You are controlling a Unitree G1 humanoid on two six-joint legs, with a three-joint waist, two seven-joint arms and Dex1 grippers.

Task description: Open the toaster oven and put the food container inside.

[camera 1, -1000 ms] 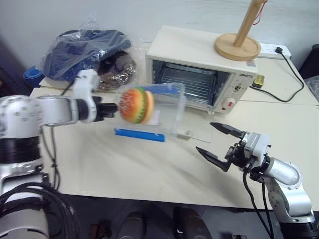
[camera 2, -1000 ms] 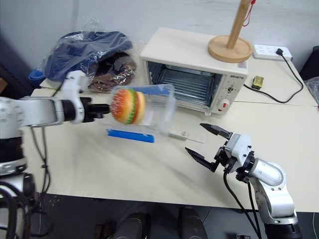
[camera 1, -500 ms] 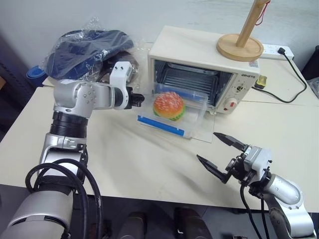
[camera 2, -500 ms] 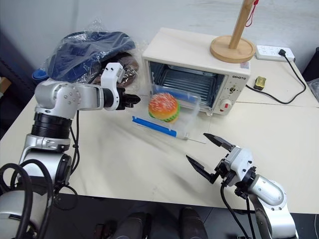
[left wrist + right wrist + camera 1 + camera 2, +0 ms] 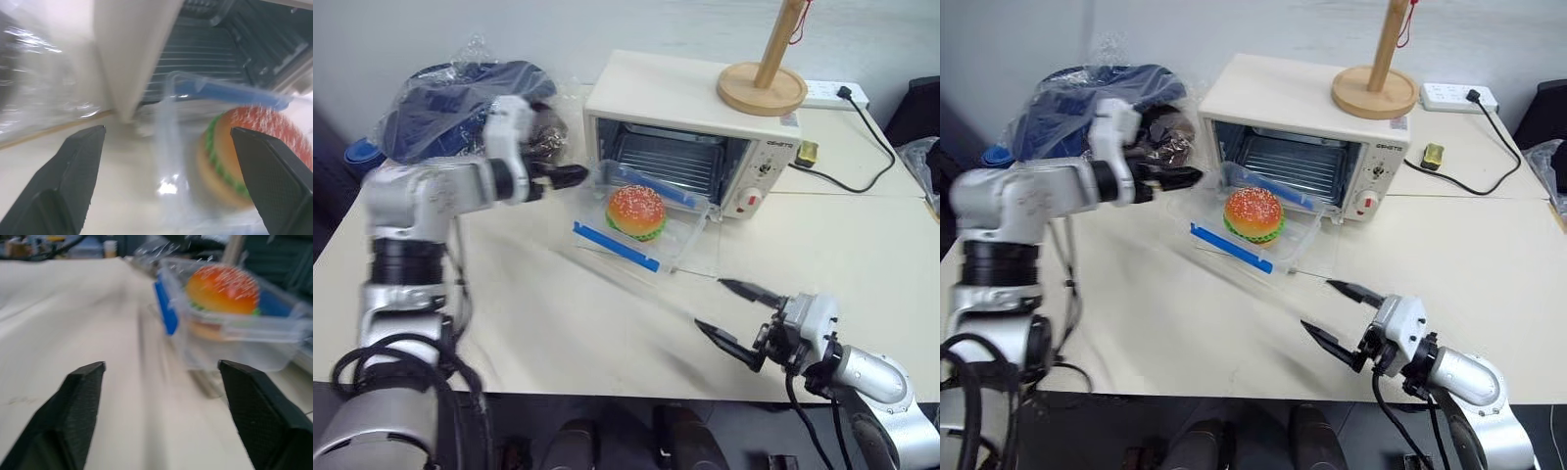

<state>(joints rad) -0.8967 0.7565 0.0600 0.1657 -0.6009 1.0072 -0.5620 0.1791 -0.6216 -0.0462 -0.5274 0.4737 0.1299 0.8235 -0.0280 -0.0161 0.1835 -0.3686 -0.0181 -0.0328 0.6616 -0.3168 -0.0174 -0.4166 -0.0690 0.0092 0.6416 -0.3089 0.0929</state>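
**Container released at the oven mouth**

Since a second ago we have let go: our left fingers now stand spread, just beside the clear plastic food container with blue clips. It rests on the cream-white toaster oven's lowered glass door. Our right fingers stand parted above the bench.

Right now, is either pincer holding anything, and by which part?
Nothing is held. The left pincer is open beside the container, which lies on the oven door. The right pincer is open over the table.
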